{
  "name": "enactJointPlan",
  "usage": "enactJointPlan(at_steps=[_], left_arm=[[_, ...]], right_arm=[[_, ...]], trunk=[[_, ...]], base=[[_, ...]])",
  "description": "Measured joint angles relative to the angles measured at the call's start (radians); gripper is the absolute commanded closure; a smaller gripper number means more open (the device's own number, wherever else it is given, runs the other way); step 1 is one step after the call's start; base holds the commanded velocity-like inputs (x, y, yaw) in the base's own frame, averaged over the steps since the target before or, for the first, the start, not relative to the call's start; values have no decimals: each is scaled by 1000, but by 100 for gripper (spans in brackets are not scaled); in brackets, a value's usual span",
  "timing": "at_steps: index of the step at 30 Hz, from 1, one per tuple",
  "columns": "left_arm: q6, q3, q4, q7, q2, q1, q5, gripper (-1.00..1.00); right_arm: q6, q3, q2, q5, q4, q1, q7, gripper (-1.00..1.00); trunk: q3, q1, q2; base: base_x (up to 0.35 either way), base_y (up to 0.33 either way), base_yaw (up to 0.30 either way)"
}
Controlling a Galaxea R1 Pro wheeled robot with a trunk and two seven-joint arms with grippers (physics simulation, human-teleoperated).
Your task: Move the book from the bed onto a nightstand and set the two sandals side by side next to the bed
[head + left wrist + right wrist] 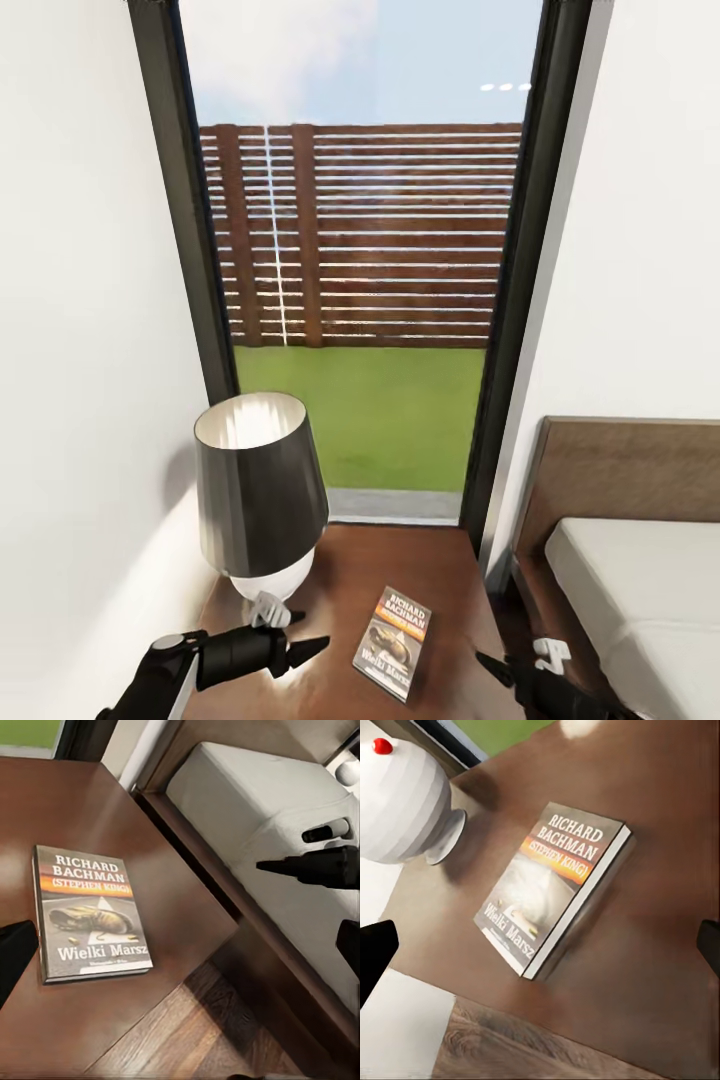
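The book (393,642), a grey paperback with white "Richard Bachman" lettering and an orange band, lies flat on the dark-brown nightstand (350,560), cover up. My left gripper (305,650) hovers open just left of the book, over the nightstand's front. In the left wrist view its fingers (13,952) stand wide apart, with the book (90,911) between and below them. My right gripper (495,668) is open at the nightstand's right front corner, beside the bed (650,590). The right wrist view looks down on the book (551,885). The sandals are out of view.
A lamp (260,490) with a dark shade and white base stands on the nightstand's back left, close to my left arm. Behind is a tall black-framed window (360,300); a white wall runs along the left. The bed's headboard (630,465) is at right. Wood floor (202,1035) lies below.
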Motion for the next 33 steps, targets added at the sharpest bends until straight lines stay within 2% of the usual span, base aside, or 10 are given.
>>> enactJointPlan(at_steps=[3, 6, 9, 12, 16, 20, 23, 25, 27, 33], left_arm=[[-12, 0, 35, 1, 0, 0, 0, -100], [-35, -1, 67, 2, 0, 0, 0, -100], [-56, -1, 96, 3, 0, 0, 0, -100], [-70, -2, 139, 8, 1, 0, -2, -100], [-111, -2, 205, 60, 3, 0, -2, -100], [-184, -3, 306, 127, 3, 0, -2, -100], [-204, -3, 340, 138, 3, 0, -1, -100], [-212, -3, 371, 144, 4, 0, -1, -100], [-224, -3, 392, 146, 6, 0, 0, -100], [-269, -4, 500, 177, 28, 0, 0, -100]], right_arm=[[-59, -1, -7, 0, 61, 0, 8, -100], [-156, -1, -9, 3, 111, 1, 8, -100], [-289, -2, -10, 5, 142, 1, 9, -100], [-359, -1, -10, 8, 151, 1, 9, -100], [-378, -1, -10, 9, 154, 13, 9, -100], [-385, -1, -8, 11, 155, 28, 8, -100], [-387, 0, -8, 12, 155, 39, 8, -100], [-387, 4, -7, 14, 155, 97, 9, -100], [-388, 0, -7, 12, 154, 128, 8, -100], [-389, 0, 1, 13, 155, 151, 5, -100]], trunk=[[9, -12, 21], [19, -23, 42], [28, -35, 63], [38, -46, 84], [50, -61, 112], [63, -77, 140], [72, -88, 161], [78, -96, 175], [85, -104, 189], [103, -127, 231]], base=[[0, 0, 0], [0, 0, 0], [0, 0, 0], [0, 0, 0], [0, 0, 0], [0, 0, 0], [0, 0, 0], [0, 0, 0], [0, 0, 0], [0, 0, 0]])
